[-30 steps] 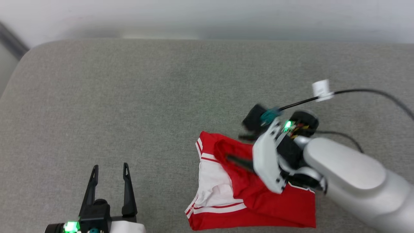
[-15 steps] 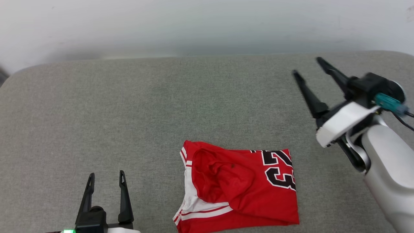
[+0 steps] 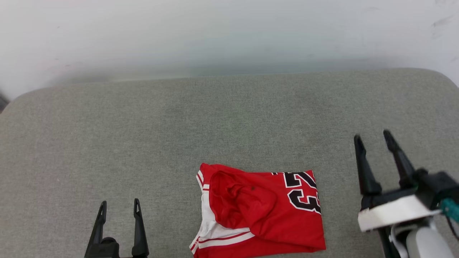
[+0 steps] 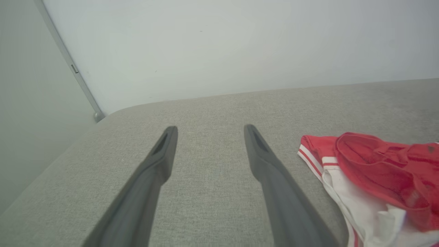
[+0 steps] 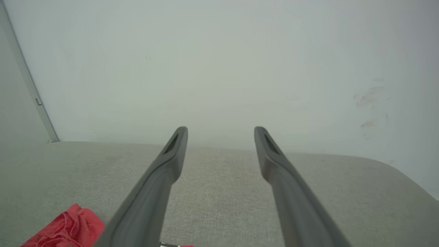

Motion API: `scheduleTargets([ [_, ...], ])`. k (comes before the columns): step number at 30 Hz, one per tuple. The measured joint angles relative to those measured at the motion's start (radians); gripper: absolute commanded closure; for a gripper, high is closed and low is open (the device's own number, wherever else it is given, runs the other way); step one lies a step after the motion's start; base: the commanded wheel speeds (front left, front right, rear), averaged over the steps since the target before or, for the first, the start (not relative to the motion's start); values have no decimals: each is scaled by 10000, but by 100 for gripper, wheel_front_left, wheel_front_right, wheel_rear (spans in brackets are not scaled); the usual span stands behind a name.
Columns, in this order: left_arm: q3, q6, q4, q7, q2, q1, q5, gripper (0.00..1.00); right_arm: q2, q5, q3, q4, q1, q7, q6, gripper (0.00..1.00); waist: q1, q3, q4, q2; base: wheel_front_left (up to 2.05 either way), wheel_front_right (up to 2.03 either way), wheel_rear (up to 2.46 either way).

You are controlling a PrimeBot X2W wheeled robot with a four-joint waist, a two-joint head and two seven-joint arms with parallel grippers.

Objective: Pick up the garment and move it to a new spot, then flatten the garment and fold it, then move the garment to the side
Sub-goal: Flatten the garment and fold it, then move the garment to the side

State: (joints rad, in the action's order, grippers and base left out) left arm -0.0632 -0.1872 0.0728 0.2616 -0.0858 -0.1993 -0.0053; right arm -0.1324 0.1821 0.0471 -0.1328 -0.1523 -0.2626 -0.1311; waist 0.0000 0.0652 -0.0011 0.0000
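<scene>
Softly rumpled garment [image 3: 258, 211] lies on woven cushion [image 3: 179, 125]; left end effector [image 3: 120, 201], right end effector [image 3: 372, 135] gape empty

Red garment [image 3: 265, 215], white striped trim, black numerals; grey cushion [image 3: 143, 143].

The folded garment [image 3: 258, 215] is lying low at the near middle of the grey tabletop [image 3: 143, 136], while open fabric is stretching left, right and far of it until the pale wall [image 3: 229, 36] is closing off the far edge.
</scene>
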Motion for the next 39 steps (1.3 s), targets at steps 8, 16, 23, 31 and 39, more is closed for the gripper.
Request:
scheduleTargets([
  [8, -128, 58, 0, 0, 4, -233, 8, 0, 566, -182, -447, 623, 1859, -2, 0, 0, 0, -373, 63, 0, 0, 0, 0],
  [16, -232, 107, 58, -2, 15, -639, -4, 0, 771, -309, -734, 1114, 3009, -4, 0, 0, -1, -673, 53, 0, 0, 0, 0],
  [23, -196, 134, 67, -2, 29, -639, -67, 0, 798, -355, -685, 1340, 2836, -2, 0, 0, -1, -653, 58, 0, 0, 0, 0],
  [31, -136, 207, 56, 0, 44, -561, -77, 0, -378, -604, 13, 1590, 162, 134, 0, 0, 0, -415, 23, 0, 0, 0, 0],
  [39, -121, 374, -27, 0, 77, -158, -79, 0, -2529, 1457, 2249, 470, -2181, 4899, 0, 0, 0, 15, 131, 0, 0, 0, 0],
])
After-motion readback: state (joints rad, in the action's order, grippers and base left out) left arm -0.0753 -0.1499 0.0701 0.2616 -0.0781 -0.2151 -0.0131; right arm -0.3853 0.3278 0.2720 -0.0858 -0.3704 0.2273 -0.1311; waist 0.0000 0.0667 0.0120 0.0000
